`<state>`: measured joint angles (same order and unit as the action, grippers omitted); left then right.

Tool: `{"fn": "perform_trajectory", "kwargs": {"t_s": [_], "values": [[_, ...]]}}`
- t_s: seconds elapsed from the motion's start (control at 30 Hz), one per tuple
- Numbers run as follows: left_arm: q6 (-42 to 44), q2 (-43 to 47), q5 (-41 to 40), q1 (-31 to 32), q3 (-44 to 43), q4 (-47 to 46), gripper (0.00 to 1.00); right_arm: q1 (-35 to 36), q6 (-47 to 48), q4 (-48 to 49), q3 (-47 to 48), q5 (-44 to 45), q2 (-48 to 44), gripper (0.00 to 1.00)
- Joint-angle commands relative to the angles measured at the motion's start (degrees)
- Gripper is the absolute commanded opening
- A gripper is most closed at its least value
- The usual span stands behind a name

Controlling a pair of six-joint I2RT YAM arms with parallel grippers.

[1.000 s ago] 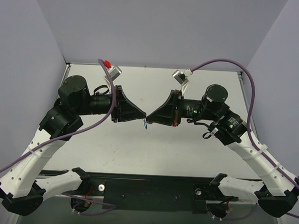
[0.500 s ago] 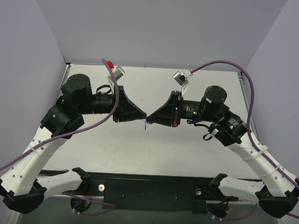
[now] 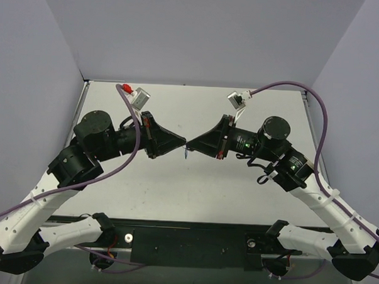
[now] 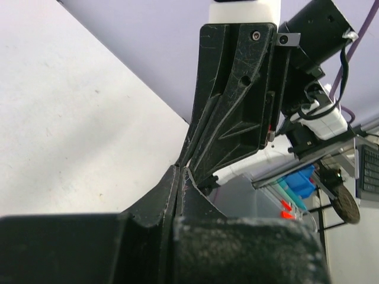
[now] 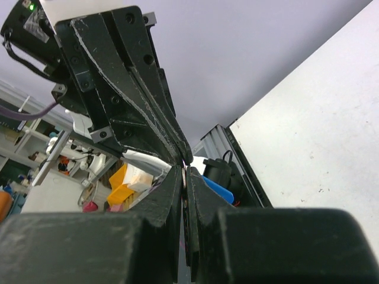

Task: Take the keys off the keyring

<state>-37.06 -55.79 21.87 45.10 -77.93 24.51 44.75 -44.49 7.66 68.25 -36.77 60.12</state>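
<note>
The left gripper (image 3: 180, 144) and right gripper (image 3: 190, 144) are held tip to tip with both jaws clamped shut, and the keys (image 3: 185, 155) (a mere speck, holder unclear) are seen dangling just beneath, easily dropped onto the table (image 3: 175, 191) if pulled unevenly.

White arm links (image 3: 39, 200), black joints (image 3: 92, 128) and wedge-shaped jaws, purple cables (image 3: 286, 83)

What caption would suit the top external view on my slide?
Left gripper and right gripper meet tip to tip above the white table, both shut, a tiny thin item dangling beneath.
</note>
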Motion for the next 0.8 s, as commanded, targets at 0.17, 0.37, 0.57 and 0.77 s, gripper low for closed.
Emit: {"fn": "perform_trajectory", "kwargs": {"t_s": [0.17,0.37,0.57,0.77], "values": [[-6.18,2.79,-13.15,7.63,6.73,-11.76,0.00,-0.10,1.68,2.02,2.77,10.58,0.61,0.00],[-8.03,3.93,-17.21,8.16,9.99,-14.84,0.00,-0.28,3.00,-0.45,3.29,10.41,0.61,0.00],[-9.08,4.46,-19.84,8.77,12.10,-16.25,0.00,-0.28,4.41,-3.44,4.00,10.67,0.44,0.00],[-12.86,6.92,-26.79,8.95,15.70,-17.48,0.00,-0.37,5.90,-7.48,5.93,12.25,1.05,0.00]]}}
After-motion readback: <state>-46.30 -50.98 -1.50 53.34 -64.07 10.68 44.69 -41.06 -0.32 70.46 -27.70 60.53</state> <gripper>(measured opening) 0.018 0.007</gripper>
